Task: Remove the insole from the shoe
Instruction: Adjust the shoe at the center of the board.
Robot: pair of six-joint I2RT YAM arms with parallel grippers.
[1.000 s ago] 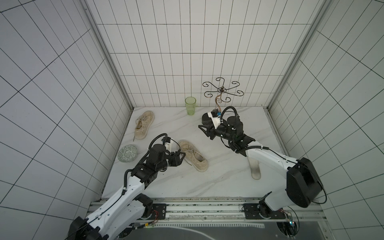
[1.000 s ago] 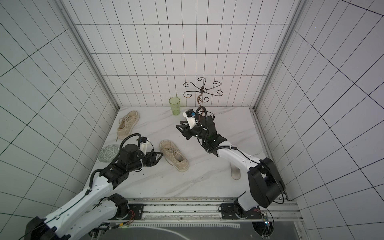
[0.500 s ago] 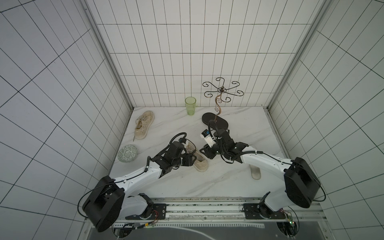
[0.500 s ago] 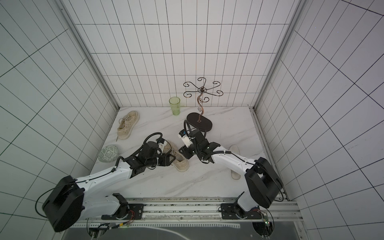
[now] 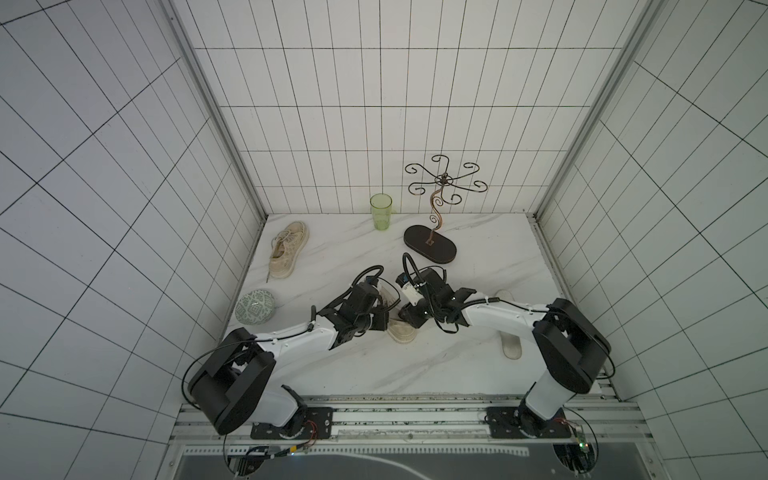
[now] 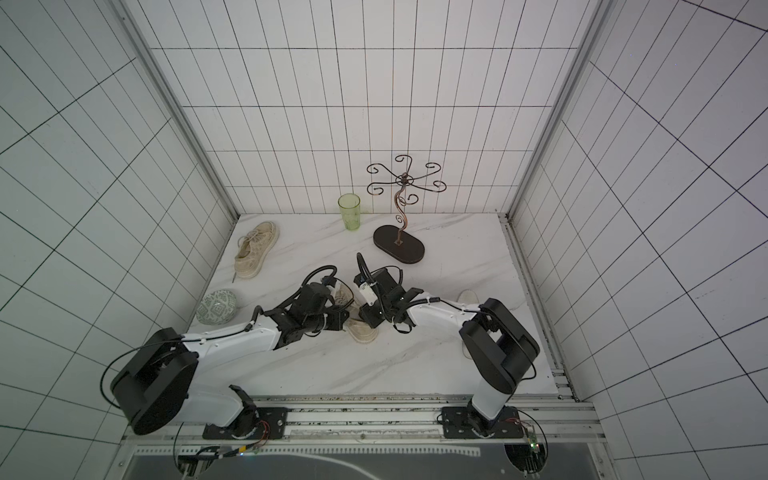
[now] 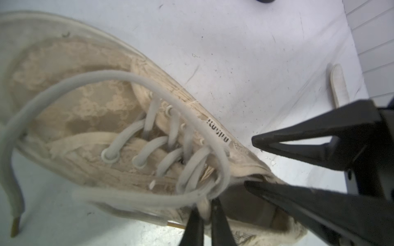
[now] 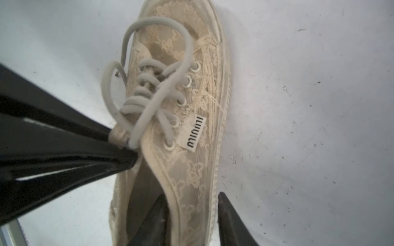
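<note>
Tongue (image 8: 119, 136) being pinched by closed left gripper (image 7: 205, 205); sidewall (image 8: 187, 170) being straddled by part-open right gripper (image 8: 191, 194). Insole (image 8: 142, 187) judged limp, light; heel edge advised.

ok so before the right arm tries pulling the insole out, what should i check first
1. Hold-down: ok, the left gripper is shut on the shoe at its tongue.
2. Reach: ok, the right gripper straddles the side wall, one finger inside the opening, one outside.
3. Pinch: not ok, only the side wall shows between its open jaws, no insole.
4. Edge of the insole: cannot tell, the inside is dark.
5. Snags: cannot tell, a lace loop runs right by the left gripper's tips.
6. Clutter: ok, the loose insole lies apart from the shoe.
</note>
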